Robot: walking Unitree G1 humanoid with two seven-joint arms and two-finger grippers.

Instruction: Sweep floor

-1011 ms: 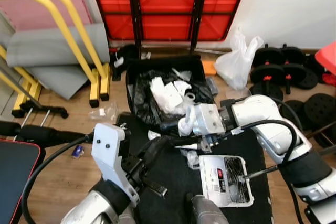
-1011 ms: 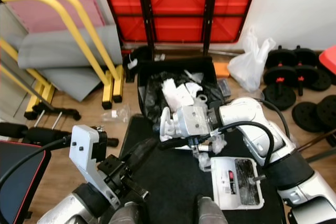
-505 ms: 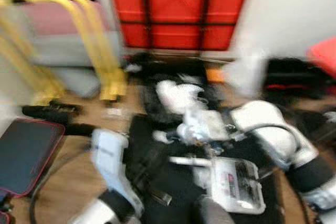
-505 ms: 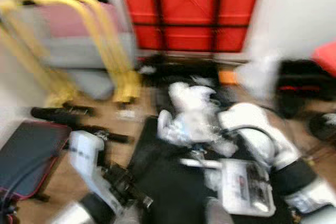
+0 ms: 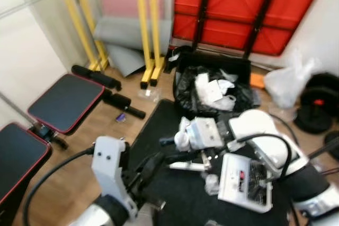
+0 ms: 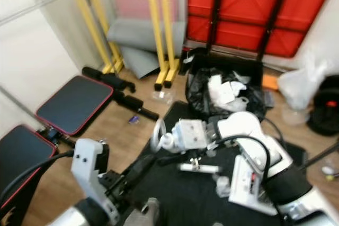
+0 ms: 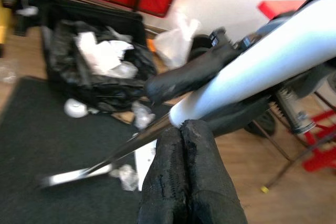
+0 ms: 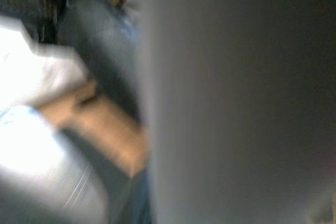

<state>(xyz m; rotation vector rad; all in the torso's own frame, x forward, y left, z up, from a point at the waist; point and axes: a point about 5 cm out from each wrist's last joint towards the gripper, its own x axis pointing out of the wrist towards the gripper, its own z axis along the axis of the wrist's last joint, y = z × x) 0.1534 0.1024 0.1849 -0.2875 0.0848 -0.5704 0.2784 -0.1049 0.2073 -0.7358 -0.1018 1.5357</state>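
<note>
1. Camera has swung left and pulled back since a second ago: padded benches with red piping (image 5: 66,101) now show at far left, and the yellow frame (image 5: 143,30) sits nearer the middle. Objects themselves appear unmoved (the shift is the head's, not theirs).
2. Black bin (image 5: 212,86), lined with a black bag and holding white paper scraps, stands at the far edge of the black mat (image 5: 159,141), in front of the red folded table (image 5: 238,9) leaning on the wall.
3. White dustpan (image 5: 246,183) lies on the mat at near right, dark debris in it, just beside the right arm (image 5: 265,141).
4. Metal rod (image 5: 188,166) (broom or pan handle, cannot tell which) is held up over the mat between the two arms, near the dustpan.
5. Right gripper (image 5: 175,141) reaches leftward over the mat, holding the rod well above it; its wrist view is a blur.
6. Left gripper (image 7: 181,129) is high over the near mat; jaws pressed together with nothing between them, tips against a white tube (image 7: 262,61) in the wrist view.
7. White crumpled scraps (image 5: 211,183) lie on the mat just left of the dustpan.
8. White plastic bag (image 5: 288,80) and black weight plates (image 5: 318,112) sit at far right on the wood floor (image 5: 100,130).
</note>
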